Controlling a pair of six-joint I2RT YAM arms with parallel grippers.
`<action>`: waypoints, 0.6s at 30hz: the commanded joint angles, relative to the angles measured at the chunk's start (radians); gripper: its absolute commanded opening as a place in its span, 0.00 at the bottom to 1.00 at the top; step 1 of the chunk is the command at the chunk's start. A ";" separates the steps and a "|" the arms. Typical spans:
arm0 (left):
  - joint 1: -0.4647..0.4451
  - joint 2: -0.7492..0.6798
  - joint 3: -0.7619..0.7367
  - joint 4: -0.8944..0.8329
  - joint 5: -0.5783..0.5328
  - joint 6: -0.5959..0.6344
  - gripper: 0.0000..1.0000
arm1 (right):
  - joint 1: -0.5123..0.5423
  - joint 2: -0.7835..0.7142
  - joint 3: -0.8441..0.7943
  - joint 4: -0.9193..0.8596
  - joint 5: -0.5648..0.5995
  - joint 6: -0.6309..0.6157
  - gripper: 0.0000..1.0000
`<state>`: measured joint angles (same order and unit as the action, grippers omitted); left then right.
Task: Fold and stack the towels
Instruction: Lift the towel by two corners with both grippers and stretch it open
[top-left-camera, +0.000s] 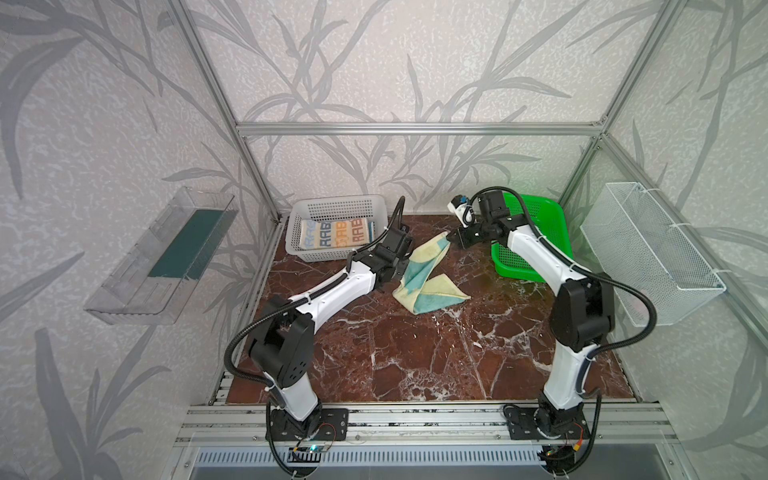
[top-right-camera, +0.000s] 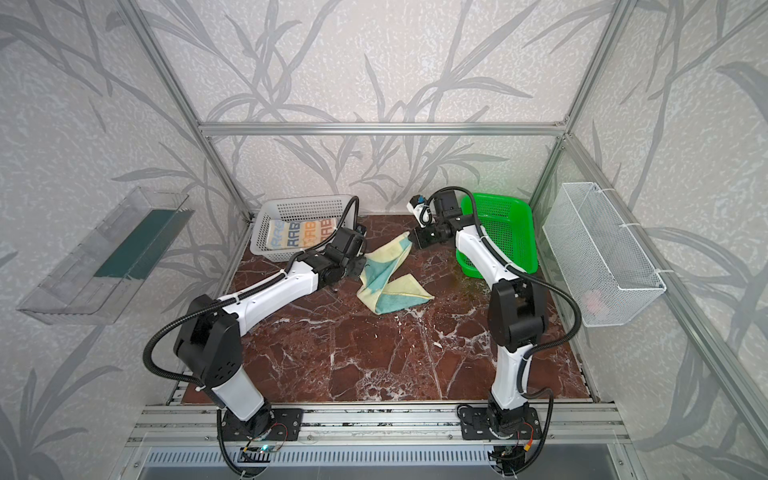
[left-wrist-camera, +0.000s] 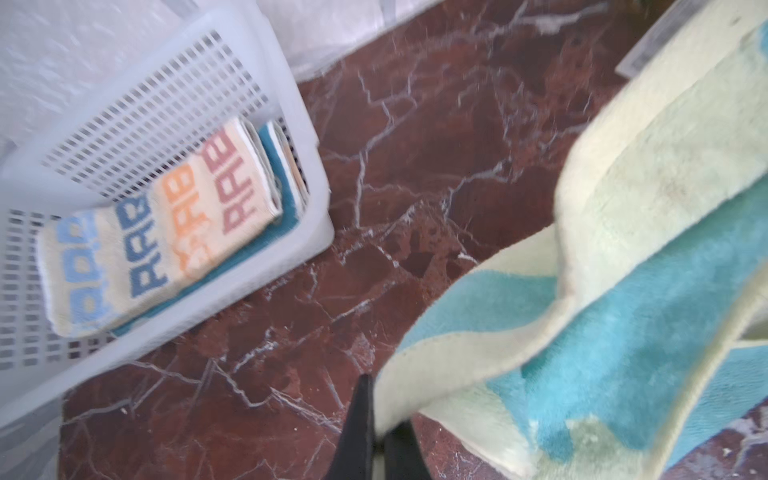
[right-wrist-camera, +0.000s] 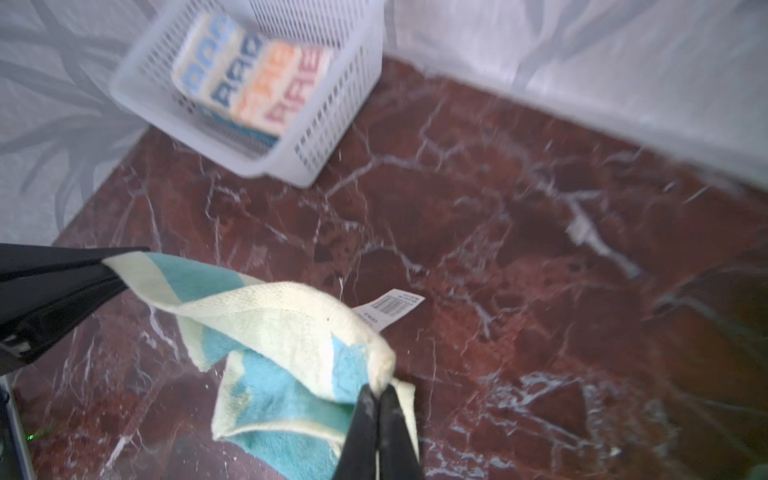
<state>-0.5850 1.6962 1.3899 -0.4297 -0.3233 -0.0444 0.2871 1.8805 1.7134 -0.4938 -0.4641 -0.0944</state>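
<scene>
I saw the red-brown marble counter (top-left-camera: 415, 353) filling the cell floor, glossy and veined with white. A white wire basket (top-left-camera: 648, 249) of fine mesh hung on the right wall, and a clear tray (top-left-camera: 158, 257) hung on the left wall with a dark green strip in it.

A green basket (top-left-camera: 536, 232) of perforated plastic sat at the counter's back right corner, partly hidden behind the right arm. A white basket (top-left-camera: 332, 208) sat at the back left corner, rectangular with slotted plastic walls.

The teal and pale yellow towel (top-left-camera: 424, 274), a plush terry cloth with stitched hems, lay in the back half of the counter between the two baskets. Its bottom fold rested on the marble and two parts were lifted.

The left gripper (left-wrist-camera: 379, 432) had its fingers pinched together on one pale edge of it. The right gripper (right-wrist-camera: 378, 411) was clamped on a raised corner, just beside the green basket.

The striped towel (top-left-camera: 336, 237) lay folded flat in the white basket, its blocky "RAB" lettering cut off at the fold. Under it I could see only a sliver of a blue towel (left-wrist-camera: 276, 174), with any pattern hidden.

A small barcode label (right-wrist-camera: 390, 307) stuck out from the held towel. Both wrist views were blurred, so I could not read its print.
</scene>
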 joint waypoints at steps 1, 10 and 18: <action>0.007 -0.053 0.119 -0.120 -0.050 0.019 0.00 | -0.010 -0.093 -0.008 0.101 0.020 0.022 0.00; 0.007 -0.143 0.315 -0.228 -0.117 0.085 0.00 | -0.067 -0.312 -0.012 0.147 -0.037 0.081 0.00; 0.007 -0.269 0.409 -0.284 -0.036 0.114 0.00 | -0.083 -0.503 -0.055 0.112 -0.092 0.064 0.00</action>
<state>-0.5896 1.4925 1.7538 -0.6369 -0.3531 0.0505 0.2249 1.4456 1.6672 -0.3824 -0.5549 -0.0341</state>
